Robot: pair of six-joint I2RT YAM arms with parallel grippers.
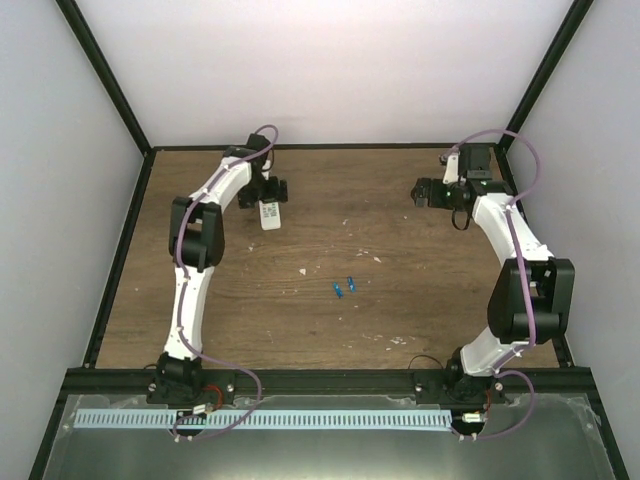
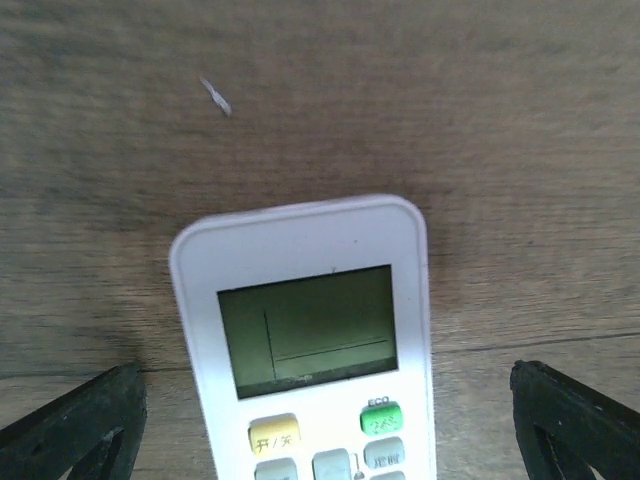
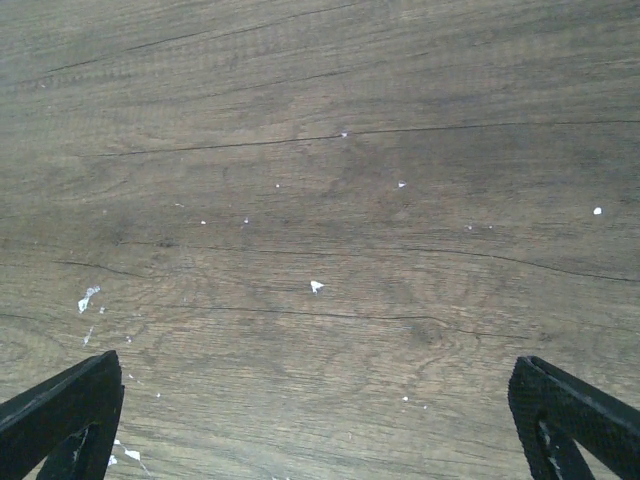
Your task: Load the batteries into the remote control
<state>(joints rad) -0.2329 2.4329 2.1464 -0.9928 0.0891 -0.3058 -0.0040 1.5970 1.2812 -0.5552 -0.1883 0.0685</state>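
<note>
The white remote control [image 1: 271, 213] lies face up on the wooden table at the back left. In the left wrist view the remote control [image 2: 310, 340] shows its dark screen and its yellow and green buttons. My left gripper [image 1: 271, 192] is open, its fingers [image 2: 80, 425] standing wide on either side of the remote and not touching it. Two small blue batteries [image 1: 344, 287] lie side by side near the table's middle. My right gripper [image 1: 422, 192] is open and empty at the back right, over bare wood [image 3: 320, 300].
Small white flecks [image 3: 316, 287] are scattered on the wood. Black frame posts and pale walls enclose the table. A metal ledge with a white ribbed strip [image 1: 260, 420] runs along the near edge behind the arm bases.
</note>
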